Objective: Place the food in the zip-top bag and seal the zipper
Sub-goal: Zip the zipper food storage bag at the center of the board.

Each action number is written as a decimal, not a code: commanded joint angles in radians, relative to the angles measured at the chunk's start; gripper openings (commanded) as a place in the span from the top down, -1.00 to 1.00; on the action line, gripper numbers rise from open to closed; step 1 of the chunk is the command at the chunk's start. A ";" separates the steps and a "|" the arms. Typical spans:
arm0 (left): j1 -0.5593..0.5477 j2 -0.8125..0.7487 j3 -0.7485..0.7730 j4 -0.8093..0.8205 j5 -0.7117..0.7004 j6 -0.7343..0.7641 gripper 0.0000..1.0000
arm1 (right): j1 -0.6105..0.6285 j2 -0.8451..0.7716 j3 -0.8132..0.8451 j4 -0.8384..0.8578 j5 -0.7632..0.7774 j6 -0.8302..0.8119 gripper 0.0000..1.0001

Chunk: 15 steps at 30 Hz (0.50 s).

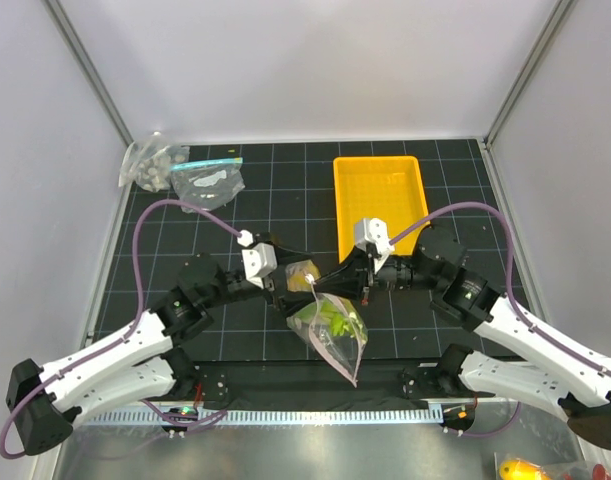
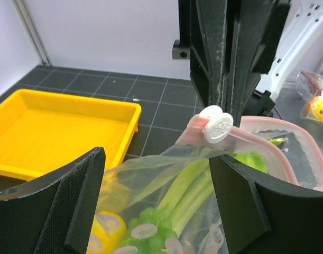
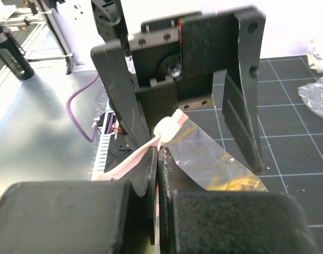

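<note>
The zip-top bag [image 1: 337, 335] hangs off the surface [image 1: 235, 210], over its middle toward the near edge, held up where the two arms meet. The filling looks done: leek [image 2: 190, 182], grapes [image 2: 150, 228] and lemon [image 2: 105, 226] all sit inside. What's left, I'd say, is the sealing, since the pink zipper [image 2: 291, 131] bows apart at the mouth. The right end effector [image 3: 157, 159] is clamped tight on that strip just behind the white slider [image 2: 215, 124]. The left end effector [image 2: 158, 159] gapes wide, holding nothing, its fingers [image 2: 71, 201] either side of the bag's top corner, slider between them and slightly above
</note>
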 commanded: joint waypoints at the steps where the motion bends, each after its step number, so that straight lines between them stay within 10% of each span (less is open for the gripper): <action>1: -0.007 -0.061 0.006 0.087 -0.004 0.008 -0.66 | 0.004 0.003 0.053 0.021 -0.063 -0.011 0.98; 7: -0.033 -0.078 0.005 0.094 0.047 0.011 -0.58 | 0.004 0.029 0.070 -0.010 -0.096 -0.012 0.98; 15: -0.041 0.003 0.060 0.046 0.138 0.007 0.20 | 0.004 0.012 0.054 0.010 -0.063 -0.008 0.98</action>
